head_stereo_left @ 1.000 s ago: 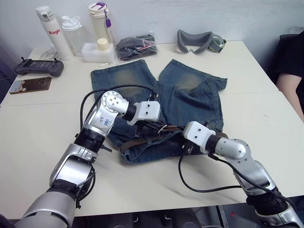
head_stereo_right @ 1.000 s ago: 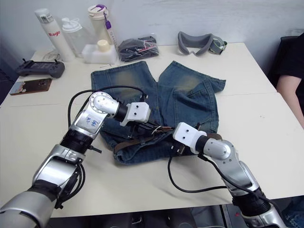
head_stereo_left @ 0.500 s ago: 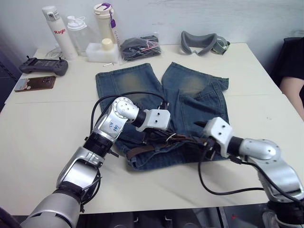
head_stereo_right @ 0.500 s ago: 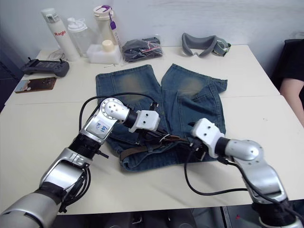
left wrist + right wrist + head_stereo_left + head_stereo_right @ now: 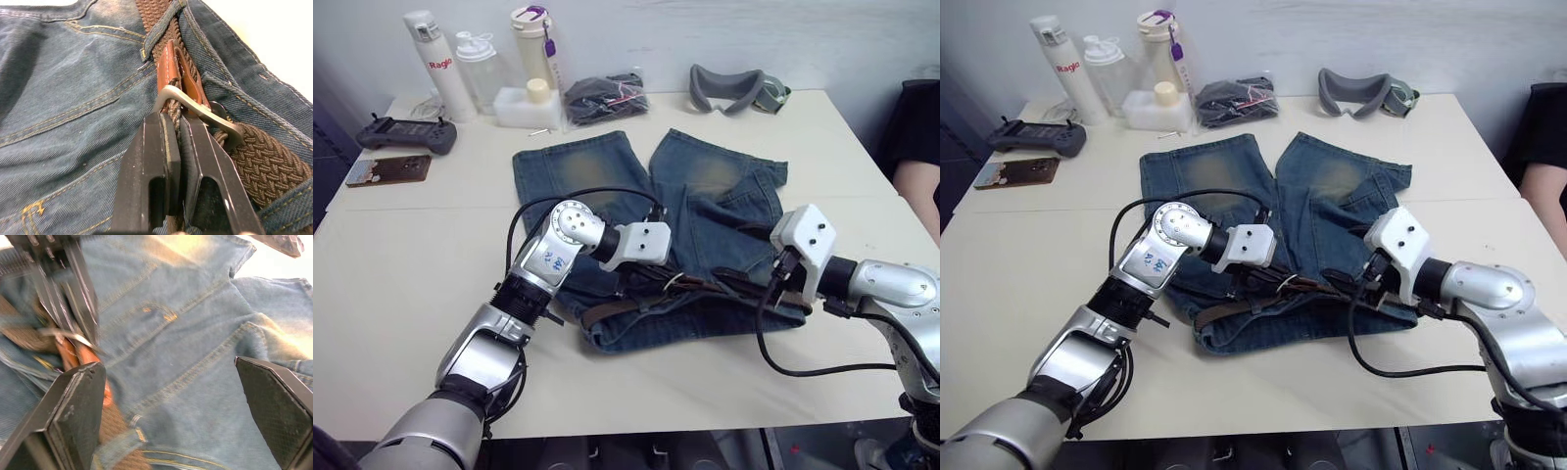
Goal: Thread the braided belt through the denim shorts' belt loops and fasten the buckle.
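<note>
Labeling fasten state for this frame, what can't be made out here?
- The buckle: in the left wrist view the left pincer, shut on the braided belt, covers the prong, so whether it is fastened is unclear.
- The belt loops: in the head views both arms cover much of the denim shorts waistband, so the threaded count is hidden.
- Right wrist view: the belt end beside the open right pincer is blurred.

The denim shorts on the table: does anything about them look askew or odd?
The denim shorts lie a little crooked: one leg hem is folded over, and the waistband bunches under the braided belt.
</note>
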{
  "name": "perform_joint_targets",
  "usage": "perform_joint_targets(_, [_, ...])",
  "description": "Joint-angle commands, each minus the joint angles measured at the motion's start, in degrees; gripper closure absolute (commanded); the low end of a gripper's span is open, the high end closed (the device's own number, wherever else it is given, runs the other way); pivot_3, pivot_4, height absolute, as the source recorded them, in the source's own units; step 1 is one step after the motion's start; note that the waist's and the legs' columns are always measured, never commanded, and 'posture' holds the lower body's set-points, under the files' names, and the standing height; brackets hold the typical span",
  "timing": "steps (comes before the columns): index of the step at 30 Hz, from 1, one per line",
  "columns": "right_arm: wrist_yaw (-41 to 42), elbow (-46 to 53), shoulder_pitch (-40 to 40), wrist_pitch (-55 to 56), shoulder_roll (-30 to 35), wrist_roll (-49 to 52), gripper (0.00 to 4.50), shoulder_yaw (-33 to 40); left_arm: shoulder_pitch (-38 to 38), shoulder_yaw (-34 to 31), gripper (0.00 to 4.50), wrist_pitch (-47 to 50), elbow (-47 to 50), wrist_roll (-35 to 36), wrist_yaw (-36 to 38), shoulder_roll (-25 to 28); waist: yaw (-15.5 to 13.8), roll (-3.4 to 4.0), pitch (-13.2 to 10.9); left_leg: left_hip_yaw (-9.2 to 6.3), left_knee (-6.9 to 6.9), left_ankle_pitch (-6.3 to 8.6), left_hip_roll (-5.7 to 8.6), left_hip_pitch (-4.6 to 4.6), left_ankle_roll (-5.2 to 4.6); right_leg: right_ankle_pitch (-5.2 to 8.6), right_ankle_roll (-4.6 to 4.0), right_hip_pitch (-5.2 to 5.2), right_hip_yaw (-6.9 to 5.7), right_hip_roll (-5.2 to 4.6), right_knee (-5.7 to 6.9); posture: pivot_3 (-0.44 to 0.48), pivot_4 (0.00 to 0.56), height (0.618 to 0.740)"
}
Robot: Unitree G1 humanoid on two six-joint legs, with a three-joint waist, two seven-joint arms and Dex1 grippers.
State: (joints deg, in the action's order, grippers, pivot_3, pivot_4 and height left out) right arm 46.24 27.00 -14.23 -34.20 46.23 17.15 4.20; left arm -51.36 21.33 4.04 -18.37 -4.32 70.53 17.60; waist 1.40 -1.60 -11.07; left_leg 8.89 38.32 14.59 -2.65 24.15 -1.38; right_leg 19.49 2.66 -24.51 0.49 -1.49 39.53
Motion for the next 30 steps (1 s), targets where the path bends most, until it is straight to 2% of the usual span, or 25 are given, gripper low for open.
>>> perform_joint_targets(1, [-0.43,-1.81,0.36,6.84,0.32,-5.10,0.04,-3.88,0.11,-0.66,4.50,0.77,3.52,2.05,-0.84,-0.67,0.07,0.00,0.00,0.00,0.00,0.00,0.00,0.00,0.01,0.00,0.00,0.00,0.00,0.00,0.02,0.000,0.150,0.728])
perform_joint_targets(12, [-0.24,-3.82,2.93,15.32,-1.10,-11.15,0.04,-9.61,0.22,-0.12,4.50,1.26,3.98,1.70,-1.27,-1.09,0.12,0.00,0.00,0.00,-0.01,-0.03,-0.03,-0.01,0.05,0.00,0.00,-0.01,-0.01,0.03,0.03,0.000,0.150,0.728])
perform_joint_targets(22, [2.56,-3.44,4.93,17.79,2.07,-11.80,0.04,-6.63,0.43,0.33,4.50,1.75,4.60,1.96,-1.28,-1.11,0.13,0.00,0.00,0.00,-0.02,-0.04,-0.04,-0.04,0.07,0.01,-0.02,0.01,-0.02,0.04,0.03,0.000,0.150,0.728])
perform_joint_targets(30, [1.51,-3.09,2.53,16.95,-1.50,-11.59,0.04,-8.29,0.52,0.52,4.50,1.85,4.76,1.95,-1.20,-1.24,0.09,0.00,0.00,-0.01,0.00,-0.04,-0.03,-0.04,0.07,0.01,-0.02,0.03,-0.02,0.02,0.03,0.000,0.150,0.728])
